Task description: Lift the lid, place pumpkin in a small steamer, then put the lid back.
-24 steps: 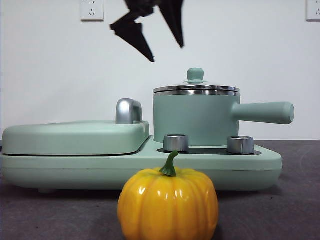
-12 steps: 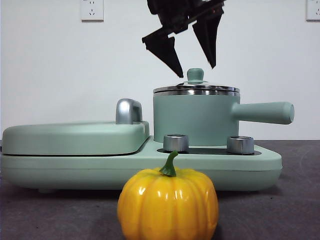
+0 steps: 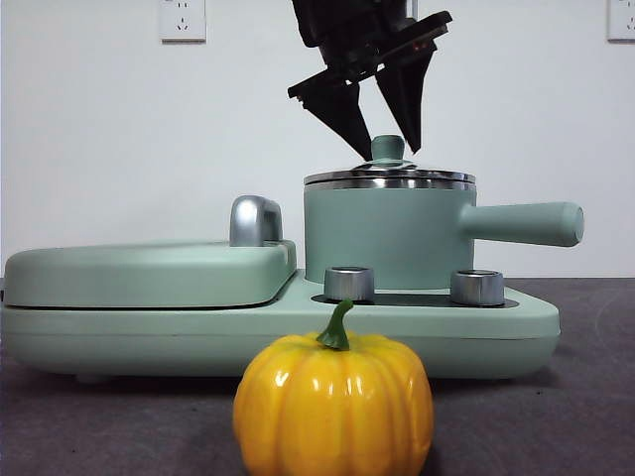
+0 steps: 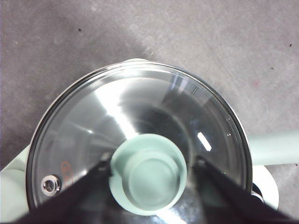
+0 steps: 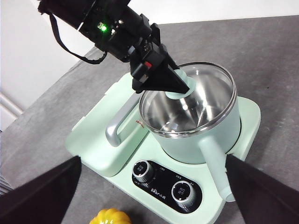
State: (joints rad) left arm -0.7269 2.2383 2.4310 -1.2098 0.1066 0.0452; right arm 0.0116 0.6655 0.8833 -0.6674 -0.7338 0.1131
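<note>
Mint-green cooker base with flat griddle cover and chrome handle, two steel dials on its front, grey tabletop, white wall sockets behind.

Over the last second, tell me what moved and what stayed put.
The left gripper came in from the upper left and dropped toward the lid; its open jaws now straddle the knob without clamping it. Nothing was gripped or released. The lid stays on the steamer, the pumpkin sits where it was in front, and the right gripper waits, open, off to the side.
</note>
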